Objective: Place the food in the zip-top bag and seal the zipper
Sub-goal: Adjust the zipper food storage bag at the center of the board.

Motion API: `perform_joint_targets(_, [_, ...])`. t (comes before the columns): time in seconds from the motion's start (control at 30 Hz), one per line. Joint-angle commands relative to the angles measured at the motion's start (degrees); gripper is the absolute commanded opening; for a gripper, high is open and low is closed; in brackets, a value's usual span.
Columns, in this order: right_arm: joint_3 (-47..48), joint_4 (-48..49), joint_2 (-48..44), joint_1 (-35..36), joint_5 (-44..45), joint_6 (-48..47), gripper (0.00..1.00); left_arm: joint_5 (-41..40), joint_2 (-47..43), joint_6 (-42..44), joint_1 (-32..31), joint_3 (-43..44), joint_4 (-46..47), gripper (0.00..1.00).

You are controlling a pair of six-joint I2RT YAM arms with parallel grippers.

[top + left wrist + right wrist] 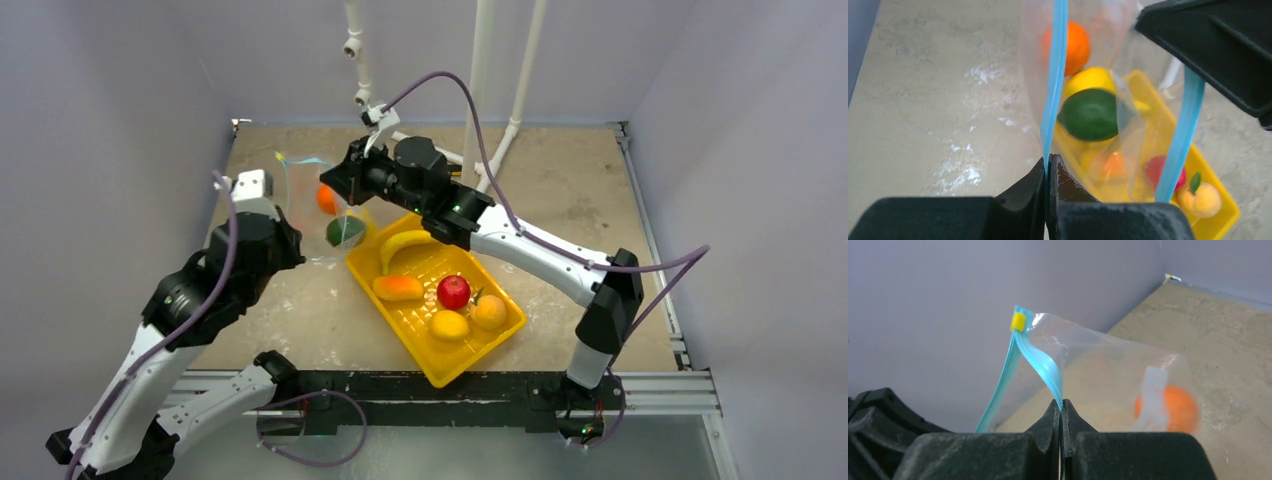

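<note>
My left end effector (1049,162) is shut on the thin teal-blue zipper strip (1055,75) of the soft clear plastic bag (303,228), which has a dark green avocado (1090,114) inside. My right end effector (1062,407) is shut on the other lip. If either slips, the bag could spill. The yellow gridded tray (455,372) sits just beside; open tan worktop (560,170) lies beyond.
</note>
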Motion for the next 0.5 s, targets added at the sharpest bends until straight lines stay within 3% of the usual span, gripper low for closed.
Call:
perform_joint_targets(0.0, [-3.73,-1.91,3.83,0.02,2.19,0.05,0.00,0.34,0.94,-0.13,-0.31,-1.49,1.88,0.00])
perform_joint_targets(0.47, [-3.71,0.06,2.48,0.75,3.05,0.31,0.00,-7.89,1.56,2.85,-0.30,2.47,0.83,0.00])
